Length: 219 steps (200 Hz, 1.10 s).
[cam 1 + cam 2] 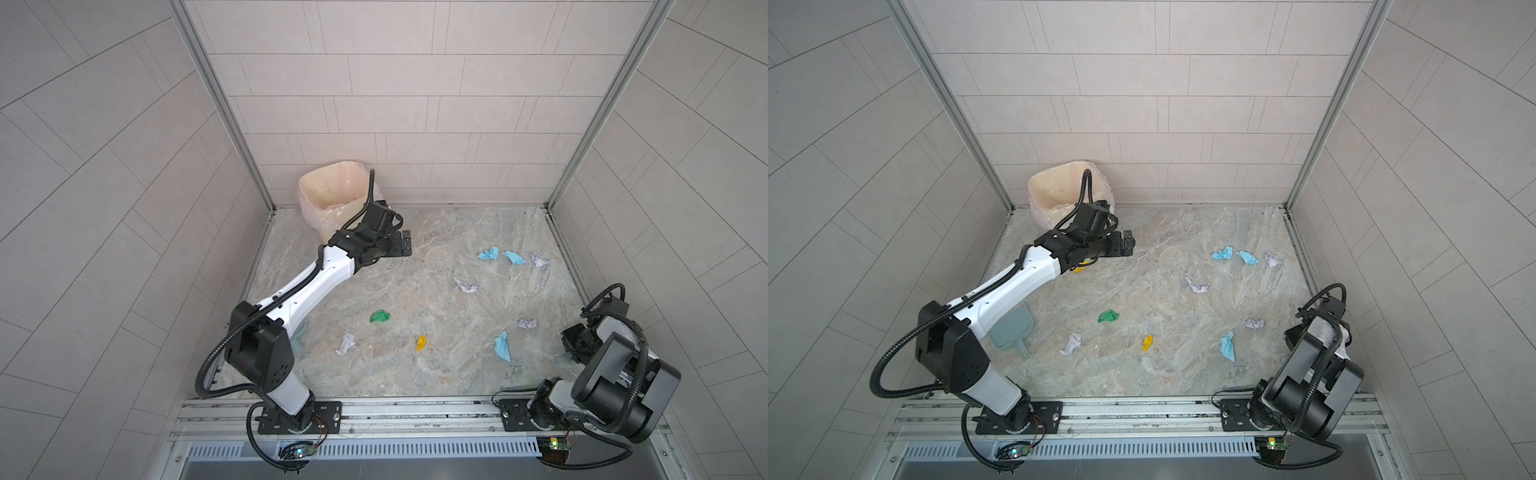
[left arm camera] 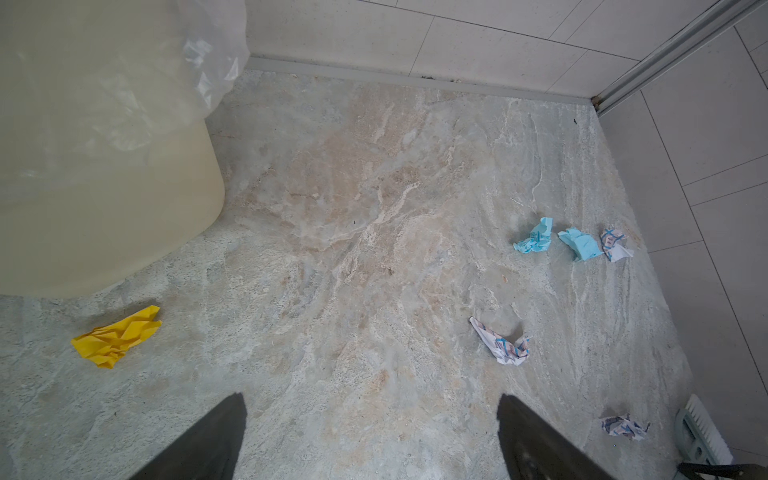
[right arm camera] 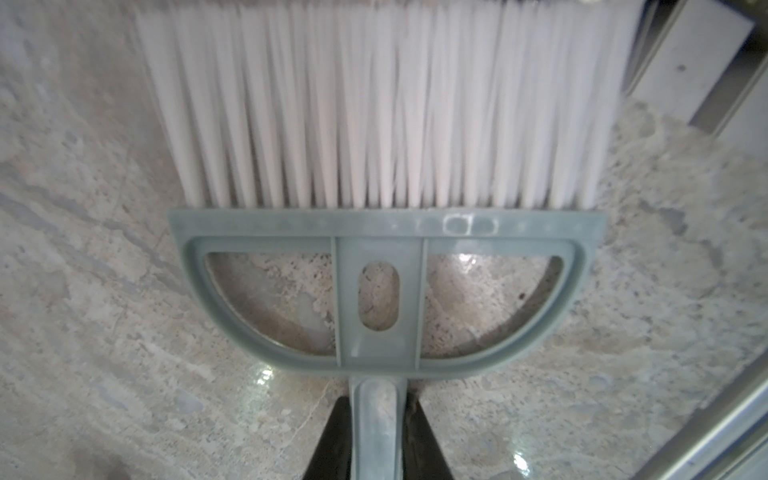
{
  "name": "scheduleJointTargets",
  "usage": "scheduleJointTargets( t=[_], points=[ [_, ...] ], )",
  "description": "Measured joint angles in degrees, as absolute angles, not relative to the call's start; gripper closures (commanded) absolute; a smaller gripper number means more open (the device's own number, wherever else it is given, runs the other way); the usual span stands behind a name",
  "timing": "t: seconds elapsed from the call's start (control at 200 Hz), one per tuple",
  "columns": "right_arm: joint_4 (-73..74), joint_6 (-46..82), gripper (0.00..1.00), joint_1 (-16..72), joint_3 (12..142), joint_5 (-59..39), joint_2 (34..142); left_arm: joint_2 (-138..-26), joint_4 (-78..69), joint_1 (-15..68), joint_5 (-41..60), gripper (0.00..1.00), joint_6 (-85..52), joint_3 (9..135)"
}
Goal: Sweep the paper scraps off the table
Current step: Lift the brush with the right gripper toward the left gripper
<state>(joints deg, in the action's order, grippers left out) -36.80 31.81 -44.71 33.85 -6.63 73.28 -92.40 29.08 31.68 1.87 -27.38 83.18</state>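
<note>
Right tool (image 3: 376,398) clenches the brush (image 3: 379,249) handle; left tool (image 2: 370,398) gapes released above the tabletop (image 2: 374,187), scraps (image 2: 500,347) ahead of it.

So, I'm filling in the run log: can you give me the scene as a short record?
left gripper: open, empty, near the bin
right gripper: closed on the brush handle
dustpan: on the table, beneath the left arm
paper scraps: scattered over the table, unswept
bin: far left corner, lined with plastic
</note>
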Motion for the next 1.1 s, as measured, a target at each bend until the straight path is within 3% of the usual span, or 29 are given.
scheduleJointTargets(
  t=[0.255,0.59,0.826,1.096],
  points=[
    [-37.34,31.75,1.00,-42.33,33.78,-7.66,71.94,-92.40,29.08,31.70,2.00,0.00,-27.40,83.18],
    [-43.29,31.73,1.00,-35.83,39.55,-7.38,62.63,-92.86,28.36,31.68,4.54,0.00,-27.70,83.18],
    [-44.38,31.70,1.00,-21.69,43.88,-7.64,58.94,-95.79,24.75,31.68,12.71,0.00,-28.77,83.37],
    [-43.62,28.47,1.00,-1.10,53.63,-10.20,62.48,-97.32,17.04,31.94,22.65,0.02,-31.62,83.35]
  ],
)
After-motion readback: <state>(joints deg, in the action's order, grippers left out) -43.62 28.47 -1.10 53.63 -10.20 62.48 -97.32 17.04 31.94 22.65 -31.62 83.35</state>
